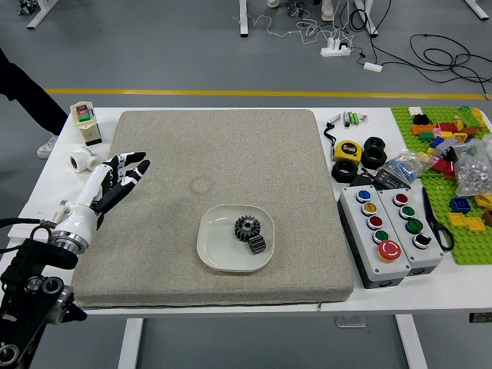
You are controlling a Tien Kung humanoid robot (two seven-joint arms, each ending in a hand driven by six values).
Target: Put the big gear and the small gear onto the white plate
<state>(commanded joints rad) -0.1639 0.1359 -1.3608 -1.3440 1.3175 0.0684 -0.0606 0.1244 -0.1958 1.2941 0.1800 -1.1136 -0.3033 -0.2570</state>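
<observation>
With 12 o'clock away from me, my left hand (94,187) is above the left edge of the grey mat (200,154), empty, its fingers (135,172) extended loosely towards 2. From my fingertips the mat runs wide towards 12 and 3, and its near edge lies close to the edge of the white surface (477,284). The white plate (213,254) sits at about 4 o'clock from me, with mat showing all around its rim. Inside it, right of the middle, I see the big gear (247,227), and just at its 5 o'clock the small gear (257,244); whether they touch I cannot tell. A white fitting (83,160) is near my hand at 11, a pale container (84,119) farther off towards 12. Past the mat, two button boxes (374,234) stand at 3 o'clock from the plate, with black scissors (438,231) beyond; the yellow tape measure (348,151) and black rings (374,157) are at 2, the green brick board (467,250) farther right. The picture's edge cuts off my forearm, the board and a person's leg (31,96) towards 11. Clear bags (475,165) partly hide the bricks, their contents hard to make out.
</observation>
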